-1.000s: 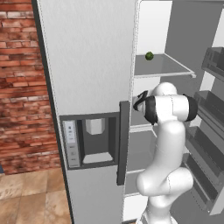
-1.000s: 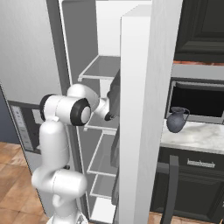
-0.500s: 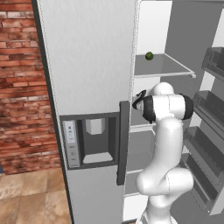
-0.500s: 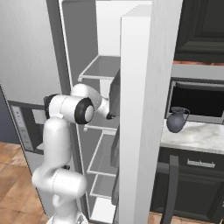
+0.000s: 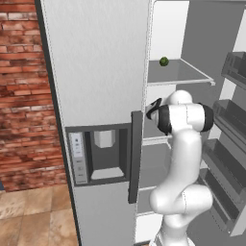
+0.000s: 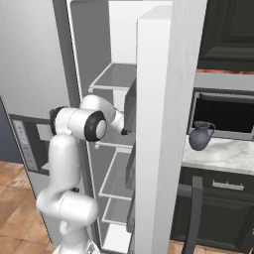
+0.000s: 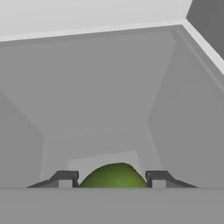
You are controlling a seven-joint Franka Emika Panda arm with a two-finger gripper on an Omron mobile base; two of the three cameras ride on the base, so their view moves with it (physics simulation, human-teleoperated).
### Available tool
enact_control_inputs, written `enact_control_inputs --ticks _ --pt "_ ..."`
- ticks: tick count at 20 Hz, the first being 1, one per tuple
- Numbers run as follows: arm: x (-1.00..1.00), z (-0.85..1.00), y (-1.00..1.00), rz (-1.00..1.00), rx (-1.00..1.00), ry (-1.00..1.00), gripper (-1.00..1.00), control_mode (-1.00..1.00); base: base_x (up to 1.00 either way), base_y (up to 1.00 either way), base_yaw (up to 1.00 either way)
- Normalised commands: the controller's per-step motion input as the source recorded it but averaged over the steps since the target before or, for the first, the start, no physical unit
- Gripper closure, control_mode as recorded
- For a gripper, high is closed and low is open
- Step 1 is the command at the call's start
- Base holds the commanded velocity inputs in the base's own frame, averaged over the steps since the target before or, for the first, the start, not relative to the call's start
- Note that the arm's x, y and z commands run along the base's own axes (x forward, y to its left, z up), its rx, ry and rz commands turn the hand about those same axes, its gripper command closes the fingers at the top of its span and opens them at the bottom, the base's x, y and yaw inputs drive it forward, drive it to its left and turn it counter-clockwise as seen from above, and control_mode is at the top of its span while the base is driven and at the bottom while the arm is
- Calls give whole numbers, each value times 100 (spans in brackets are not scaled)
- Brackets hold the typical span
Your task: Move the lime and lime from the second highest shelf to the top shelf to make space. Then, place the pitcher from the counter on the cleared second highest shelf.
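The white arm rises from its base, bends at a dark elbow joint and reaches forward at middle height, with the forearm pointing away from the cameras. In the hand view, the end effector (image 7: 112, 177) shows its two dark finger tips (image 7: 65, 178) standing apart, one at each side of a lime (image 7: 113, 176). Whether the tips already touch it, I cannot tell.

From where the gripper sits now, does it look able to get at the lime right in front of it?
Probably yes: in the hand view the lime lies between the gripper fingertips, nothing between them, with the jaws not clearly shut on it.
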Motion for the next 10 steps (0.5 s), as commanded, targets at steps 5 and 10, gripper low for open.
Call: enact_control_inputs --ticks 5,10 --pt "-100 6 16 1 0 0 100 -100 0 0 0" --pt "-100 47 21 7 -1 0 100 -100 0 0 0"
